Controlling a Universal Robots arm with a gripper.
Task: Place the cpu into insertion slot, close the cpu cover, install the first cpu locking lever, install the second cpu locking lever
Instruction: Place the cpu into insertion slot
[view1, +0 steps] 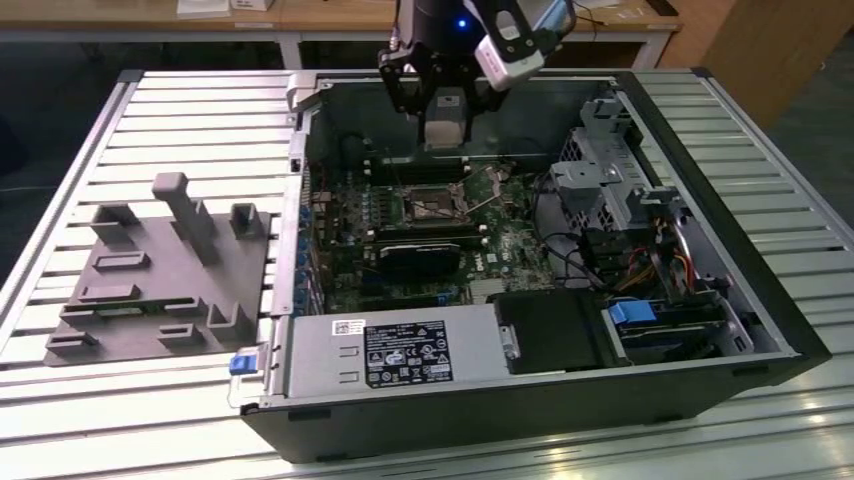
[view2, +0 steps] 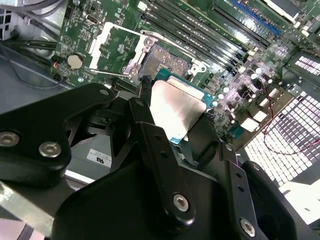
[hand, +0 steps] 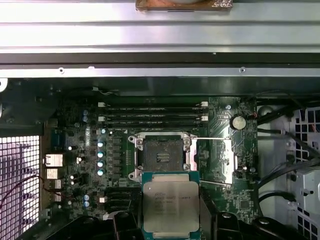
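An open black computer case (view1: 534, 415) lay on its side on the slatted metal bench (view1: 174, 110). Inside it a green motherboard (hand: 75, 135) carried long black memory slots (hand: 152, 114) and a round coin battery (hand: 237, 121). A labelled silver power supply (view1: 387, 355) sat at the case's near end, and a grey moulded fixture (view1: 160, 275) rested beside the case, toward the exterior view's left

Beneath me spreads a silvery slatted metal tabletop (view1: 187, 120). Beyond its far edge I see a long pale wooden bench (view1: 334, 18), and a brown wooden cabinet (view1: 781, 45) at the exterior view's right.
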